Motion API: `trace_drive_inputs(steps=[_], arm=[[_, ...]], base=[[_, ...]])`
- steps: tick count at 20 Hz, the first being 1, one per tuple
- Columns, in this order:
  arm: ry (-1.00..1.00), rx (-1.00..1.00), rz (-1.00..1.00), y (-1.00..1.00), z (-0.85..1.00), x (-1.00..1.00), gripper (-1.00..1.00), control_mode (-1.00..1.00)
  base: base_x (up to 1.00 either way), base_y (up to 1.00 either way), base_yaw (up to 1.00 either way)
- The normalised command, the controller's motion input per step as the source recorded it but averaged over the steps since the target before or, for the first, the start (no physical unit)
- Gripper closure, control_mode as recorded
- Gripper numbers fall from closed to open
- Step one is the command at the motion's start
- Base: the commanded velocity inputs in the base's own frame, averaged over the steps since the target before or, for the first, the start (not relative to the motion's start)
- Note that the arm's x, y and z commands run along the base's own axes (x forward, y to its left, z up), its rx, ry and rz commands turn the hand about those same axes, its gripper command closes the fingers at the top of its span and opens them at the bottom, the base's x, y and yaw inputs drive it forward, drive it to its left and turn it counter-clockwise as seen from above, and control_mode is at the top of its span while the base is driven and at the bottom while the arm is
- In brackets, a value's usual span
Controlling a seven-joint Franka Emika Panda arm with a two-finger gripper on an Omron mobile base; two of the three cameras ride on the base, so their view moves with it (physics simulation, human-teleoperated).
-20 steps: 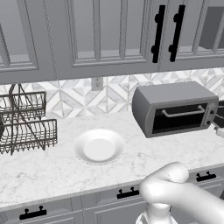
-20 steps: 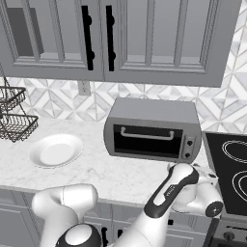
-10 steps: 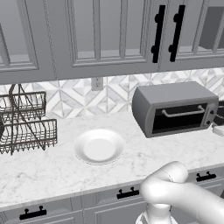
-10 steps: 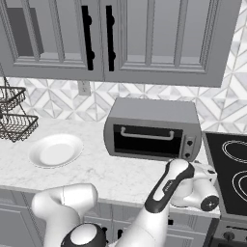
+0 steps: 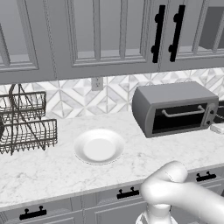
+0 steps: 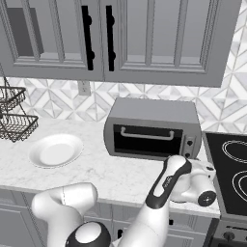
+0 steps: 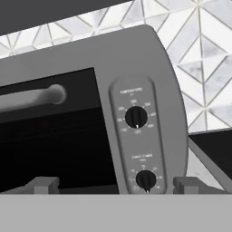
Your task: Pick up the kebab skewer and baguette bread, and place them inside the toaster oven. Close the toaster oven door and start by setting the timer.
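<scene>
We find the gripper (image 7: 113,185) spread wide and empty, low in the frame, facing the toaster oven (image 7: 95,59); its door (image 7: 50,136) is shut, dials centre-right.

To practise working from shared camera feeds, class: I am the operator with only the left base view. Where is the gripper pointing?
Observer: In the hand view the gripper faces the toaster oven's control panel.
Operator: Are its jaws open?
Observer: Yes, wide apart and holding nothing. The lower knob sits between the fingertips in that view.
Operator: Anything beside the oven?
Observer: In the right base view a stove stands beside it on its right.
</scene>
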Motion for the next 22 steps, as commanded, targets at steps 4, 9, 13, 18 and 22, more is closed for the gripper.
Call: trace_drive_inputs(steps=[4,9,13,18,22], arm=[[0.0,0.0,0.0,0.0,-0.09,0.0,-1.0,-1.0],[0.0,-0.02,0.0,-0.03,-0.25,0.0,-1.0,-1.0],[0.0,-0.08,-0.01,-0.03,-0.26,0.02,-1.0,-1.0],[0.0,-0.1,-0.05,0.0,-0.07,0.2,-1.0,-1.0],[0.0,-0.01,-0.03,-0.07,0.0,0.25,-1.0,-1.0]], base=[[0.0,0.0,0.0],[0.0,0.0,0.0],[0.0,0.0,0.0],[0.0,0.0,0.0],[0.0,0.0,0.0]])
